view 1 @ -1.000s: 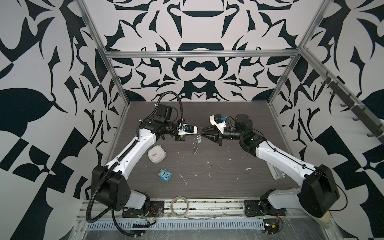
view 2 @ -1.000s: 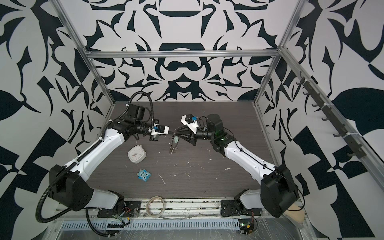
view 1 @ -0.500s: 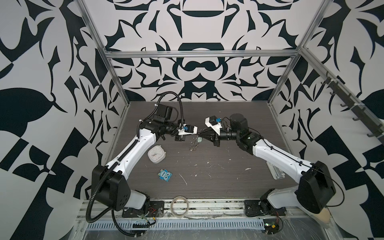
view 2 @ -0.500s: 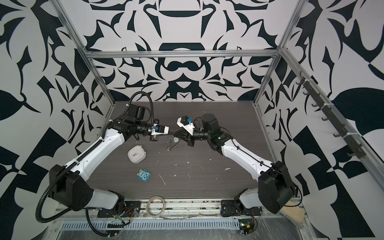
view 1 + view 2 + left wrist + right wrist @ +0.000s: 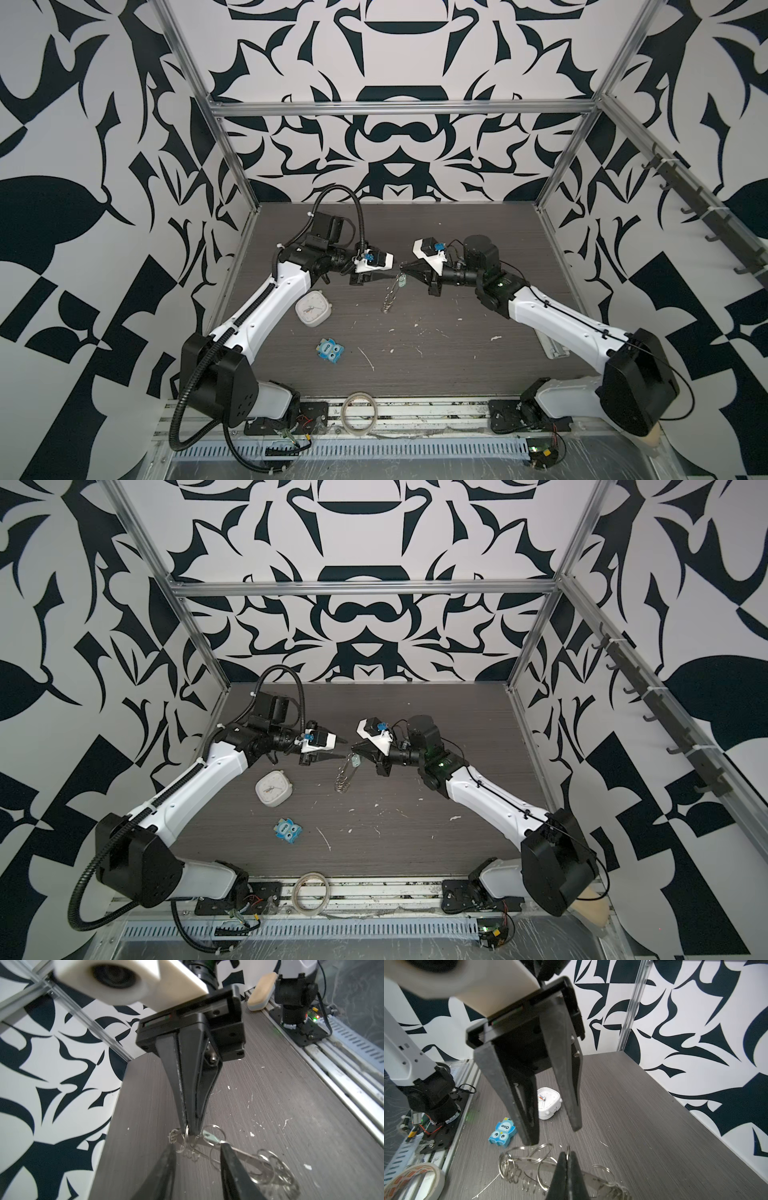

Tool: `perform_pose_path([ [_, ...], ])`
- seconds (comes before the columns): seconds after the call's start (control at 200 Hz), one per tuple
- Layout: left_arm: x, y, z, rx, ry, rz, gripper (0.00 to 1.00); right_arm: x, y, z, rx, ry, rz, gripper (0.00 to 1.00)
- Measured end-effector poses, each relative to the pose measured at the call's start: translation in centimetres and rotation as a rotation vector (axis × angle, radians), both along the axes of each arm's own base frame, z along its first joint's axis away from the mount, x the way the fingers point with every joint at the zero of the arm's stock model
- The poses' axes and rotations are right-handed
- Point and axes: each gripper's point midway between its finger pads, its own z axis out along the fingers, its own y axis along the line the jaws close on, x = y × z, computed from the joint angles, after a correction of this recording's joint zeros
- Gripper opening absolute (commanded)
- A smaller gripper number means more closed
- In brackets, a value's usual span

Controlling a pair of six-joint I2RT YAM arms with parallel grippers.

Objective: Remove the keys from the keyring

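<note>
The right gripper (image 5: pixel 401 274) is pinched fully shut on one thin split ring at the top edge of the keyring (image 5: pixel 388 297). The disc hangs from that pinch over the middle of the table (image 5: pixel 457 365); whether its lower edge touches the wood I cannot tell. The key (image 5: pixel 209 1136) (tiny, on a mint oval fob) sits just beside the right gripper's tip, at the high end of the disc, and is not yet off. The left gripper (image 5: pixel 340 749) faces it from close by, jaws partly open and holding nothing. In the right wrist view its fingers (image 5: pixel 527 1122) stand apart just short of the rings.

The step in hand looks like the left gripper taking the key while the right steadies the disc.

What could go wrong:
- The hold is on a wire ring only, so a sideways tug could slide it out and drop the whole bunch.
- The rim is crowded with empty rings, so closing slightly off would catch one of those instead of the key.
- The disc hangs free, so a nudge from a left finger would swing or twist it and carry the fob out of line.
- A straight pull probably will not free the key and may simply drag the disc from the right grip.
</note>
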Motion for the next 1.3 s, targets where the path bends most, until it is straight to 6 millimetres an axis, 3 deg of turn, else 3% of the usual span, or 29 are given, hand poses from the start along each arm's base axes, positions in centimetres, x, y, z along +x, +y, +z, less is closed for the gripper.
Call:
perform_pose_path([
  [0.24, 0.9, 0.1, 0.2, -0.074, 0.095, 0.077, 0.44, 0.4, -0.3, 0.8, 0.063, -0.041, -0.030, 0.00],
  [0.46, 2.0, -0.2, 1.5, -0.158, 0.205, 0.122, 0.39, 0.5, -0.4, 1.4, 0.114, -0.071, -0.043, 0.00],
  [0.72, 2.4, -0.6, 1.3, -0.178, 0.290, 0.122, 0.32, 0.7, -0.4, 3.1, 0.166, -0.118, -0.051, 0.00],
  [1.11, 2.2, -0.8, 1.9, -0.200, 0.314, 0.105, 0.15, 0.2, 0.2, 3.7, 0.184, -0.138, -0.032, 0.00],
  [1.3, 2.1, -0.9, 1.9, -0.204, 0.324, 0.091, 0.02, 0.2, 0.2, 3.7, 0.185, -0.145, -0.033, 0.00],
])
